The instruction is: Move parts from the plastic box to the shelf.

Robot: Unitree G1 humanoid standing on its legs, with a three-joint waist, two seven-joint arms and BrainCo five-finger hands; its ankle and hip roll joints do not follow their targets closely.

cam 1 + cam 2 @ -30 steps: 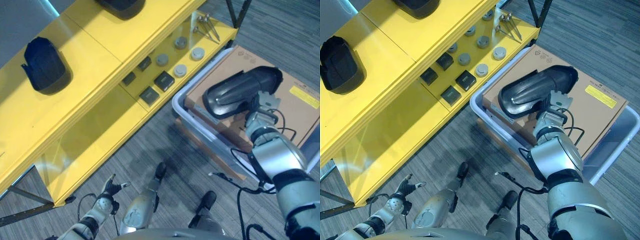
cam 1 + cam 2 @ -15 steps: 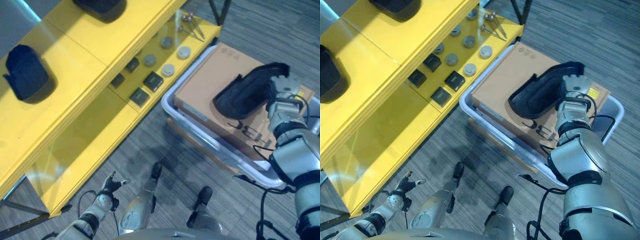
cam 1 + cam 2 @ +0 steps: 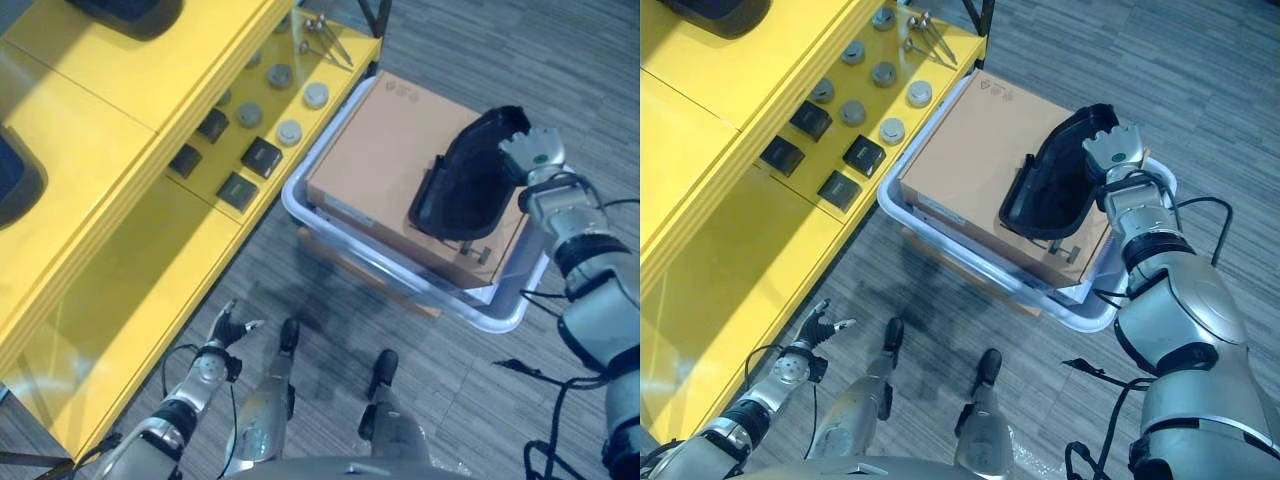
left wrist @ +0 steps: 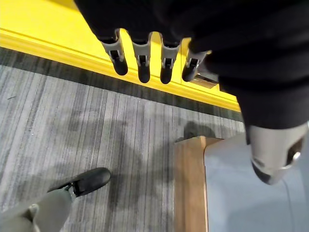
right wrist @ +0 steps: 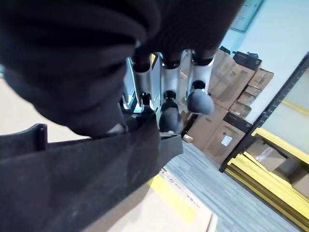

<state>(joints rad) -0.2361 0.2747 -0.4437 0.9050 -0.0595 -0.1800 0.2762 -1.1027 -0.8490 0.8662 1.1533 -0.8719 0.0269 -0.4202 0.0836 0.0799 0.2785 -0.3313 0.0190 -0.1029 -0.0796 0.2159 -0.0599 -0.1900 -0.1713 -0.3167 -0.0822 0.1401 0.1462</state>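
My right hand point(image 3: 530, 155) is shut on a large black moulded part point(image 3: 465, 180), held tilted over the right end of a brown cardboard box point(image 3: 380, 150). That carton lies in the pale plastic box point(image 3: 400, 282) on the floor. In the right wrist view my fingers point(image 5: 166, 113) curl over the rim of the black part point(image 5: 72, 183). The yellow shelf point(image 3: 120, 110) runs along the left, with two more black parts point(image 3: 12, 180) on its top level. My left hand point(image 3: 222, 328) hangs low by the shelf's front, open, with straight fingers point(image 4: 140, 60) holding nothing.
The lower shelf level carries small black blocks point(image 3: 262, 156), grey round discs point(image 3: 290, 131) and metal bolts point(image 3: 325, 35). A wooden board point(image 4: 189, 186) sits under the plastic box point(image 4: 241, 193). Grey striped carpet lies between shelf and box.
The whole picture has shifted, so the camera moved. Relative to the carton, my right hand has carried the black part from the shelf-side end to the right end and turned it more upright.
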